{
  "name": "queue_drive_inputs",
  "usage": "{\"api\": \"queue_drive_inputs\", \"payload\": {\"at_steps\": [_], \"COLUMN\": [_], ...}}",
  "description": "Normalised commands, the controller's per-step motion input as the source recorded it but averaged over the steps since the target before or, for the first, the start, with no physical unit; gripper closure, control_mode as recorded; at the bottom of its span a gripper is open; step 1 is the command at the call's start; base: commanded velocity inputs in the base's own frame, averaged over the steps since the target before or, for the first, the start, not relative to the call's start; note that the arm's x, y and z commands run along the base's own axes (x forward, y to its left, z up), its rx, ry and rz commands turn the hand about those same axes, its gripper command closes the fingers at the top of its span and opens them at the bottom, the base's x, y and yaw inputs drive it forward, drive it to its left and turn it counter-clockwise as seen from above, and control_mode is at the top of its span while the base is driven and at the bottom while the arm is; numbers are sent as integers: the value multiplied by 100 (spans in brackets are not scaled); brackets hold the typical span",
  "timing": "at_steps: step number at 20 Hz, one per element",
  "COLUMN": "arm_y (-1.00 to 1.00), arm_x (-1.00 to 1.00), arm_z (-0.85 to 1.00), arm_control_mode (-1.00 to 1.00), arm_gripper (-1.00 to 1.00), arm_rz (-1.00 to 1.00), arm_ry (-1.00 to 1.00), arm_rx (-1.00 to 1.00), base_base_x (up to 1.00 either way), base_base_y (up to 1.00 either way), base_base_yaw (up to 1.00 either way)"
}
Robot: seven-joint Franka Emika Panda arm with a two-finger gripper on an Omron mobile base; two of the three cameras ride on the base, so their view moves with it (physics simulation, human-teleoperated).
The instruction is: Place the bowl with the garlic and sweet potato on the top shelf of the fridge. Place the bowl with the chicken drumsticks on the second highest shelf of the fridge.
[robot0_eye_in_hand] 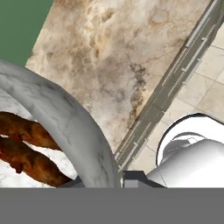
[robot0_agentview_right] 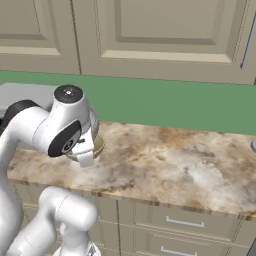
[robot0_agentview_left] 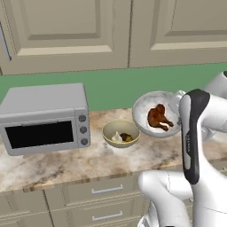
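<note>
The white bowl [robot0_agentview_left: 142,111] with the chicken drumsticks [robot0_agentview_left: 158,117] hangs tilted above the counter, its inside facing the left base camera. My gripper [robot0_agentview_left: 174,105] is shut on its right rim. In the hand view the grey-white rim [robot0_eye_in_hand: 65,113] runs between my fingertips [robot0_eye_in_hand: 114,180], and the reddish-brown drumsticks [robot0_eye_in_hand: 30,162] lie inside at lower left. The tan-yellow bowl [robot0_agentview_left: 108,133] stands on the counter just left of and below the lifted bowl, holding the garlic [robot0_agentview_left: 116,138] and the sweet potato [robot0_agentview_left: 127,137]. A sliver of that bowl [robot0_agentview_right: 99,145] peeks from behind my arm. The fridge is out of view.
A grey toaster oven [robot0_agentview_left: 44,117] stands on the marble counter [robot0_agentview_left: 66,164] at left, close to the tan-yellow bowl. Beige wall cabinets [robot0_agentview_left: 66,31] hang above a green backsplash. Drawers [robot0_agentview_left: 106,190] run below the counter edge. Bare counter [robot0_agentview_right: 175,160] stretches to the right.
</note>
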Motion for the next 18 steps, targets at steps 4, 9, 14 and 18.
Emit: {"api": "queue_drive_inputs", "payload": {"at_steps": [4, 9, 14, 18], "arm_y": [32, 0, 0, 0], "arm_x": [0, -24, -29, 0], "arm_z": [6, 0, 0, 0], "arm_control_mode": [-100, -100, -100, 100], "arm_gripper": [100, 100, 100, 100], "arm_rz": [3, 1, 1, 0], "arm_ry": [8, 0, 0, 0], "arm_rx": [1, 0, 0, 0], "base_base_x": [0, 0, 0, -15], "base_base_y": [0, 0, 0, 0], "base_base_yaw": [0, 0, 0, 1]}}
